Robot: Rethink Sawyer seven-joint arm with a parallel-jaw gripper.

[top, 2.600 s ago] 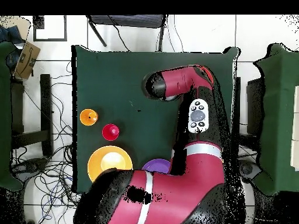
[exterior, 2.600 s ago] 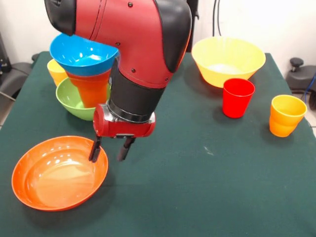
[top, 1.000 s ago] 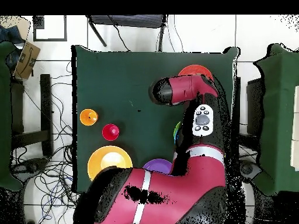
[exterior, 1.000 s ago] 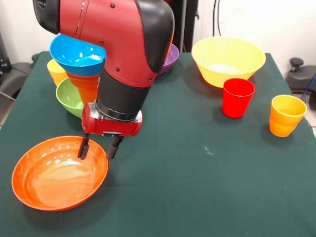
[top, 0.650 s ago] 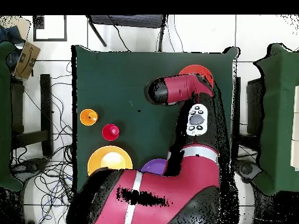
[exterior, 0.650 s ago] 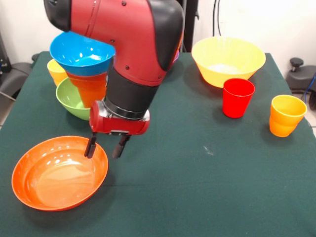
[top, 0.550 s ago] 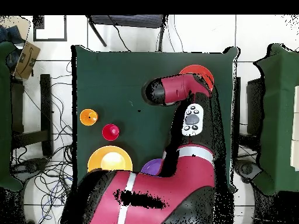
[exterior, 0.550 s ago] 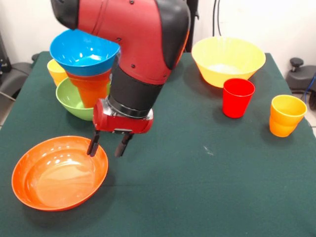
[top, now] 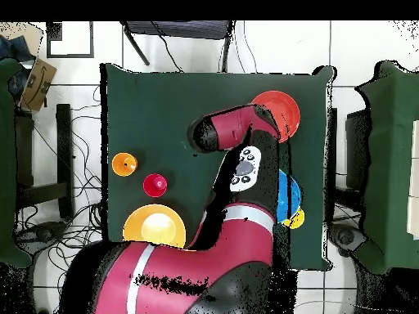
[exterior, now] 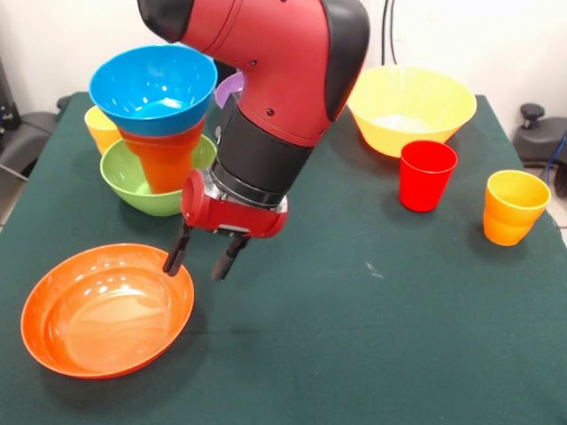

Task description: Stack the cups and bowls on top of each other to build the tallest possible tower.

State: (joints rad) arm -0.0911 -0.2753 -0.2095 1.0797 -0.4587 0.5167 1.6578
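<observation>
1. No brand, label or readable writing shows on any cup, bowl or arm part.
2. The claw (exterior: pixel 202 261) hangs open and empty, its 2 dark fingers spread apart and pointing down, one fingertip (exterior: pixel 173 264) at the rim of the wide shallow orange bowl (exterior: pixel 106 310), the other outside the bowl over the green surface (exterior: pixel 372 336).
3. That bowl sits mouth up at the front-left corner of the front view; overhead it appears as an orange disc (top: pixel 280 113) partly under the arm.
4. The tower (exterior: pixel 158 124) stands upright behind it, long axis vertical: green bowl (exterior: pixel 133 181) mouth up as base, an orange cup (exterior: pixel 166 159) inside it, and a blue bowl (exterior: pixel 152 84) mouth up on top.
5. A yellow-orange cup (exterior: pixel 99 127) stands just beside the tower, and a purple bowl (exterior: pixel 227 88) peeks out behind the arm.
6. The big yellow bowl (exterior: pixel 409 108), red cup (exterior: pixel 426 174) and another yellow-orange cup (exterior: pixel 514 206) stand mouth up, well apart from the tower.
</observation>
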